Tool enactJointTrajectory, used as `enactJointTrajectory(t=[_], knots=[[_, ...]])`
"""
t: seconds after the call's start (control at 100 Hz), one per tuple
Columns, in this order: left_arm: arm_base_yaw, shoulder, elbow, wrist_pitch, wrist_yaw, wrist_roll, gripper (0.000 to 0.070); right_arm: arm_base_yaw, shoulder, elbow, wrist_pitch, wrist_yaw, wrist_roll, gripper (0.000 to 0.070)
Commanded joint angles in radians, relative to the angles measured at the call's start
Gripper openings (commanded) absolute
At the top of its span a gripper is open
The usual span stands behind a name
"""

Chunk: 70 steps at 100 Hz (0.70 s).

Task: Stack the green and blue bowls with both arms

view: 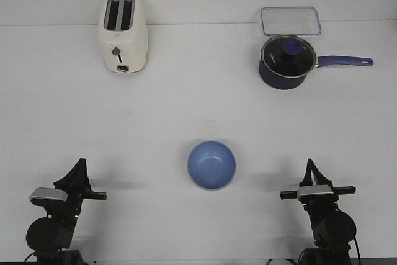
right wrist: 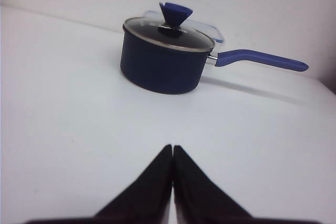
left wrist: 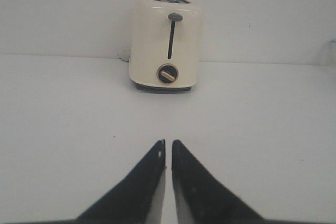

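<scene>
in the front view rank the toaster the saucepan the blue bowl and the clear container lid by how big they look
1. Toaster, largest.
2. Saucepan, counting its long handle.
3 and 4. Blue bowl and clear container lid look about alike; the bowl sits nearer the camera, so I won't rank them.

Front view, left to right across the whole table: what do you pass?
Left end effector → toaster → blue bowl → saucepan, with a clear container behind it → right end effector.
</scene>
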Motion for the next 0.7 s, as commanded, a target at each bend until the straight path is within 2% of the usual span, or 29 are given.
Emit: enactJointTrajectory(t=[0.0, 0.69], knots=[[0.000, -0.001, -0.020, 0.011, 0.002, -0.003, 0.0015, 0.000, 0.000, -0.002, 0.018, -0.020, -0.019, 0.0000], [0.000, -0.001, -0.020, 0.011, 0.002, -0.003, 0.0015, 0.000, 0.000, -0.002, 0.032, -0.022, -0.016, 0.0000]])
